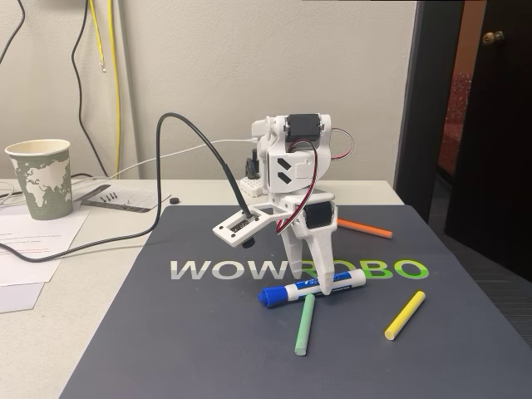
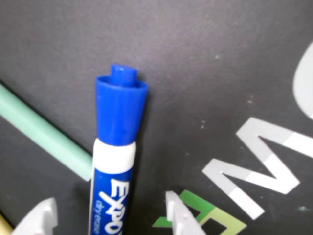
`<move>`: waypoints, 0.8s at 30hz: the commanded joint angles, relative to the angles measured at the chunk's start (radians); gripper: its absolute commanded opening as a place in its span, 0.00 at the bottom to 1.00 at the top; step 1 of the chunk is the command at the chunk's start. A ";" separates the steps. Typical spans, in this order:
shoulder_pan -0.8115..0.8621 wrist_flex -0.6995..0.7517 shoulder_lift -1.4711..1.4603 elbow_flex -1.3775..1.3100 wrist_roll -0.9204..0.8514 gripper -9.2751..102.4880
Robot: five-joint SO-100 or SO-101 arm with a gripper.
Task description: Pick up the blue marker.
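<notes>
The white 2-finger gripper (image 1: 317,287) stands down over the thick white-barrelled blue-capped marker (image 1: 309,290) lying mid-mat on the dark grey printed mat (image 1: 208,349). In the wrist view its fingers (image 2: 178,215) sit apart, straddling the barrel, apparently lined up to close. The thin green stick (image 1: 305,324) touches the marker's near side, so it may shift.

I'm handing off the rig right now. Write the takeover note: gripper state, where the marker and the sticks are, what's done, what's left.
Gripper: open, lowered to the mat, one finger on each side of the blue marker's barrel in the wrist view; nothing gripped yet.
Blue marker: lying flat on the dark mat, cap toward the left in the fixed view.
Green stick: its upper end sits right by the marker's barrel; touching or not, cannot tell.
Yellow stick and orange stick: apart, on the mat.
Done: approach and straddle.
Left: close on the barrel, lift, probably watching that the green stick is not dragged.
</notes>
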 commanded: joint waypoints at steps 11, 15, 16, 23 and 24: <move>-0.006 0.077 0.000 -0.037 -0.130 0.35; -0.006 0.089 -0.002 -0.037 -0.132 0.34; -0.006 0.092 -0.002 -0.037 -0.130 0.34; -0.006 0.094 -0.002 -0.037 -0.129 0.26; -0.006 0.094 -0.002 -0.037 -0.129 0.25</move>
